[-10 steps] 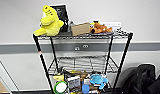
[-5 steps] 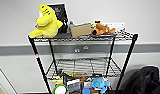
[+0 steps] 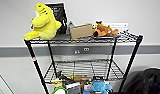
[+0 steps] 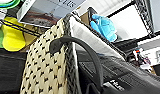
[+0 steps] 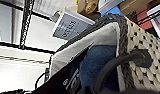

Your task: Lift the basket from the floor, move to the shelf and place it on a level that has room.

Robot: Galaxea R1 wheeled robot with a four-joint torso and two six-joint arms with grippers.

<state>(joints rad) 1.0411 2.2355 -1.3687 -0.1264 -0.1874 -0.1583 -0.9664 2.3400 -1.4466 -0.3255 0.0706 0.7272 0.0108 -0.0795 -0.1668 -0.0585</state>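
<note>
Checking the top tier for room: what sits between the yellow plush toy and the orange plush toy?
In the head view, a plain brown cardboard box sits between the yellow plush toy and the orange plush toy.

Even, bright indoor light falls on the shelf in the head view, and the pale wall behind it looks flat and nearly shadowless. The whole head picture is soft and blocky; the small items on the lower tiers smear together. The posts lean inward toward the picture's lower edge, a wide-angle bend. A dark mass at the lower right corner holds no detail.

In both wrist views the basket sits very close and blurred. Bright backlight washes out the wall between the wires, while the basket's inner side lies in shade.
</note>
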